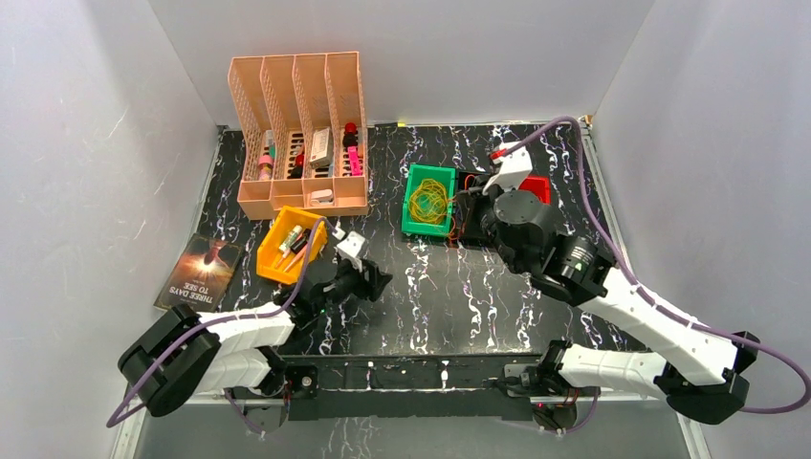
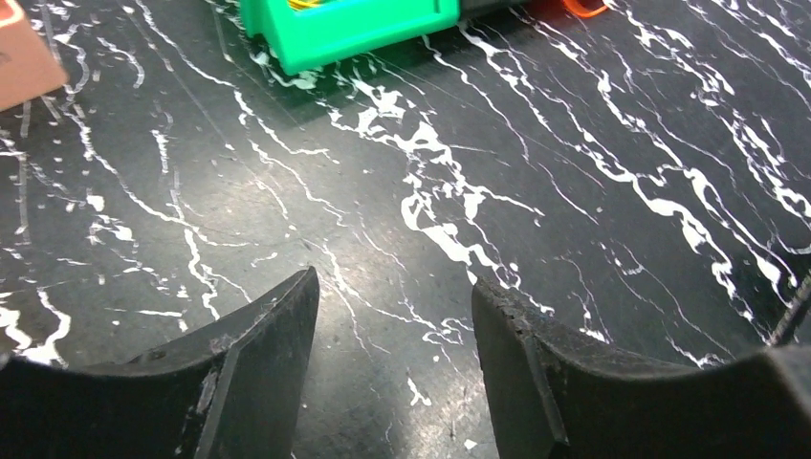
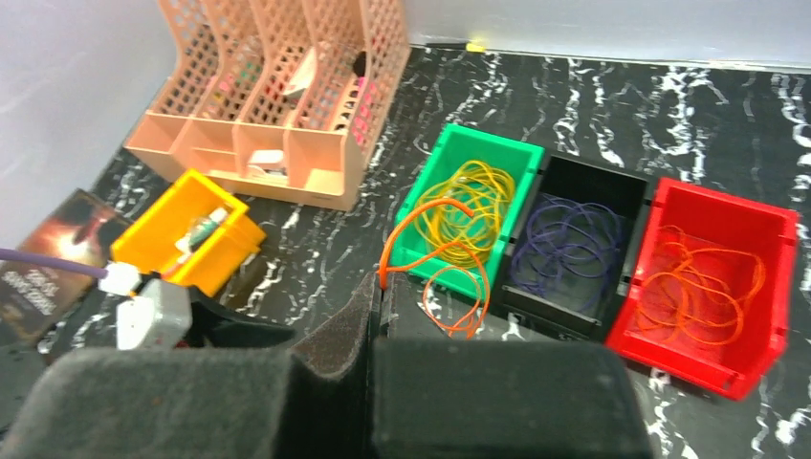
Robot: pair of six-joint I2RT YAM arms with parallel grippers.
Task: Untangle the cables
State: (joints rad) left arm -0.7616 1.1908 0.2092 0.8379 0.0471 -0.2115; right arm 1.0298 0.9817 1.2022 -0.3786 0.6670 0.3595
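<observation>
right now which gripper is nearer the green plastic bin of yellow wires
Right. Right gripper hovers beside the green plastic bin; left gripper is farther off to its left.

Cover title: the dark flat paperback book [image 1: 198, 273] lying at the table's left edge is showing white capitals reading "THREE DAYS TO SEE", stacked in short lines and running slantwise across the cover.
Right wrist view: the same book [image 3: 57, 258] is coming through blurred, its lettering too soft to read.
Everything else: showing no legible print.
</observation>
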